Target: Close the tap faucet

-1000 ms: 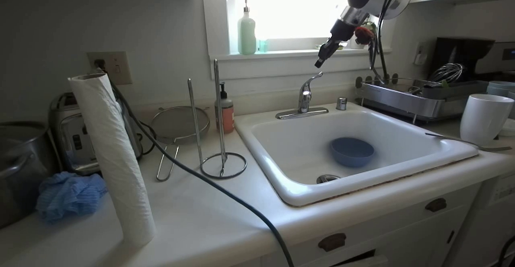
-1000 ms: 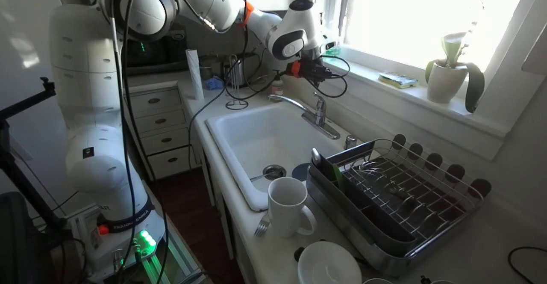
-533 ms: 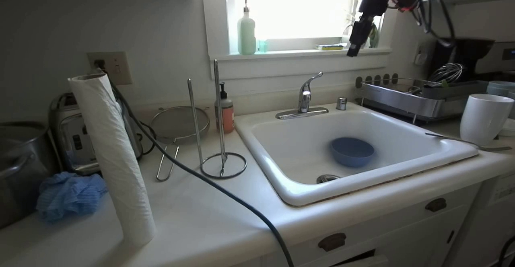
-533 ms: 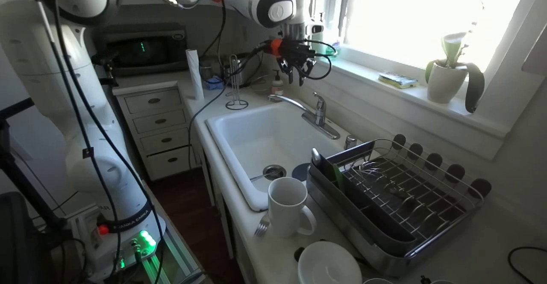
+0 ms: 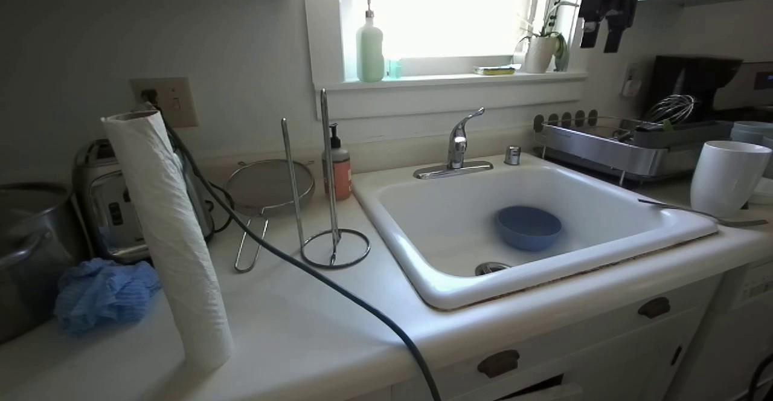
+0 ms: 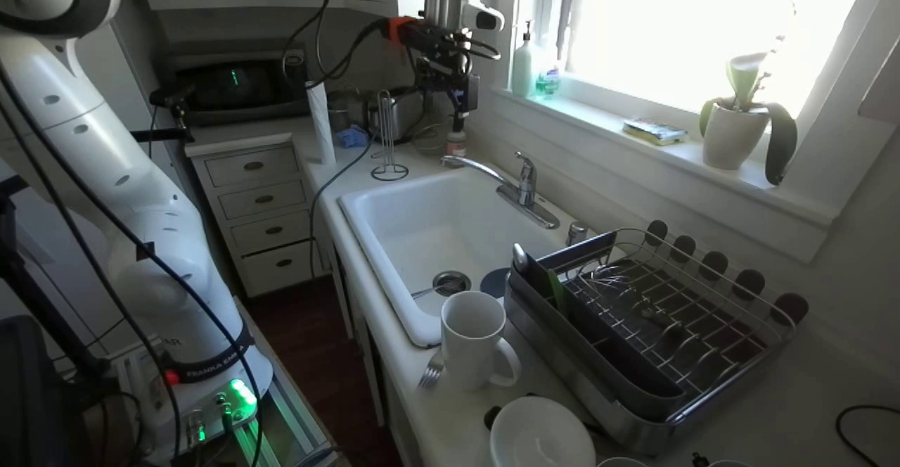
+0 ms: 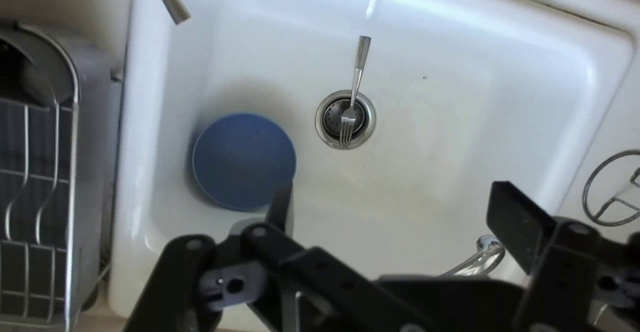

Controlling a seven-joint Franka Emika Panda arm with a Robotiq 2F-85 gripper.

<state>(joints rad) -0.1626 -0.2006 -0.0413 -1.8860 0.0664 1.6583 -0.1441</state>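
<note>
The chrome tap faucet stands at the sink's back rim, its lever slanting up in an exterior view. Its curved spout reaches over the basin, and I see no stream below it. High above the sink, clear of the faucet, my gripper points downward with its two fingers apart. In the wrist view the gripper has a wide gap with nothing held. A chrome part of the faucet shows there near the right finger; the rest is hidden behind the gripper.
A blue bowl and a fork lie in the sink. Beside it are a dish rack and a white mug. A wire paper-towel stand and soap bottle occupy the counter opposite. A potted plant sits on the sill.
My gripper has drawn up and away from above the faucet's lever, out over the sink. Its fingers have spread from shut to open. The faucet looks unchanged.
</note>
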